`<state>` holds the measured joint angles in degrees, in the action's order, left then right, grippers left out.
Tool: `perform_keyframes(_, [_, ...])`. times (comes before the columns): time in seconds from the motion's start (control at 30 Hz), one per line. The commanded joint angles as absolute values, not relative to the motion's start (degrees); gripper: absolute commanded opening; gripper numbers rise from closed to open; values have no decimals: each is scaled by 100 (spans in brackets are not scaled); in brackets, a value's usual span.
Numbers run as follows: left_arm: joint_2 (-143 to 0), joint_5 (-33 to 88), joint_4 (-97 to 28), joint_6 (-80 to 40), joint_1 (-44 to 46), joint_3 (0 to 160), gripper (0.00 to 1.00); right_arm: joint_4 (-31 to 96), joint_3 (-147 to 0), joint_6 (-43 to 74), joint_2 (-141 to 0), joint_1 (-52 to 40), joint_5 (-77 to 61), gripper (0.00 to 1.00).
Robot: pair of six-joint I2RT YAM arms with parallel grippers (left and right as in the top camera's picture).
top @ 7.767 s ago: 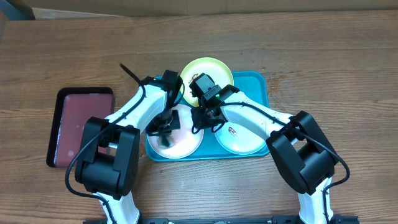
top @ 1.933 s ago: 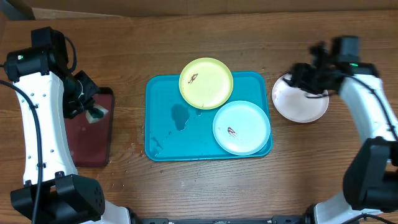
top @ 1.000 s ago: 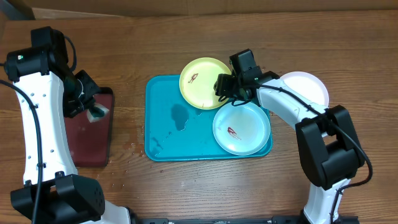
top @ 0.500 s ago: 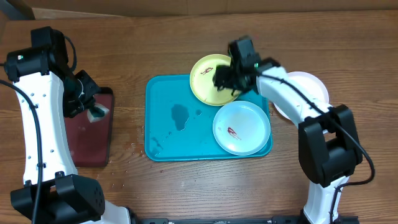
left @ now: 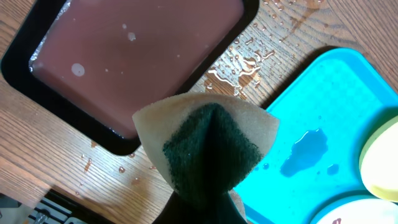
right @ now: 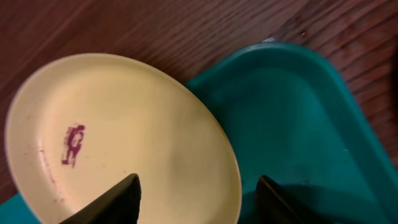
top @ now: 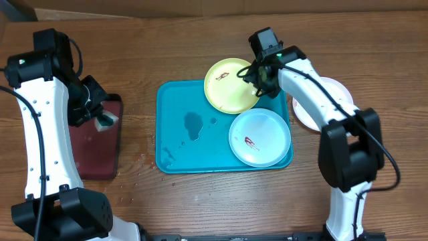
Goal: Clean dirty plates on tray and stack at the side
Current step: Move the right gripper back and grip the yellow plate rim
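Overhead, the right gripper [top: 258, 77] sits at the right-hand rim of the yellow-green plate [top: 229, 86]. This plate lies half over the far edge of the blue tray [top: 180, 150] and half on the table [top: 200, 40]. From the right wrist, the two fingers [right: 118, 198] stand well apart. The plate's rim runs between them, so one finger is over the plate and the other over the tray's bare floor [right: 292, 124]; whether either finger touches the plate I cannot tell. A small purple smear [right: 73, 144] marks the plate, off to the left of the fingers. On the near side of those fingers, the mint plate [top: 259, 137] lies flat in the tray's right end with a dark smear near its middle. Past them, to the right and off the tray, the white plate [top: 329, 94] rests on the table, partly hidden by the arm. The left gripper [top: 98, 116] is well away from the plates and is closed on a folded sponge [left: 208, 146], tan outside and dark green in the fold. The sponge covers most of the fingers. Beneath and beyond the sponge lies a dark red tray [left: 137, 56] with a black rim. To the sponge's right the corner of the blue tray shows a small puddle [left: 305, 149], and water drops [left: 242, 59] speckle the wood between the two trays.
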<state>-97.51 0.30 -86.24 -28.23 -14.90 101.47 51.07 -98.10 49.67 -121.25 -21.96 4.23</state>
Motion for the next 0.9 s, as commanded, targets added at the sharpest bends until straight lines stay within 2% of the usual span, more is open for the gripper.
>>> perform_keyframes(0.0, [-9712, 117, -8654, -2696, -1492, 10237, 4, 5070, -9741, 5253, -12444, -2211, 244, 54])
perform_keyframes(0.37, [-9712, 117, -8650, -2698, -1492, 10237, 4, 5098, -9738, 5186, -12739, -2215, 119, 53])
perform_keyframes(0.57, [-9712, 117, -8650, -2698, -1492, 10237, 4, 4624, -9738, 4554, -12763, -2255, -626, 38])
perform_keyframes(0.67, [-9712, 117, -8650, -2698, -1492, 10237, 4, 4600, -9738, 4344, -12763, -2318, -716, 23])
perform_keyframes(0.8, [-9714, 117, -8643, -2698, -1492, 10237, 4, 4458, -9738, 3413, -12763, -2484, -873, 21])
perform_keyframes(0.87, [-9712, 117, -8635, -2698, -1492, 10237, 4, 4488, -9741, 2943, -12763, -2582, -871, 16])
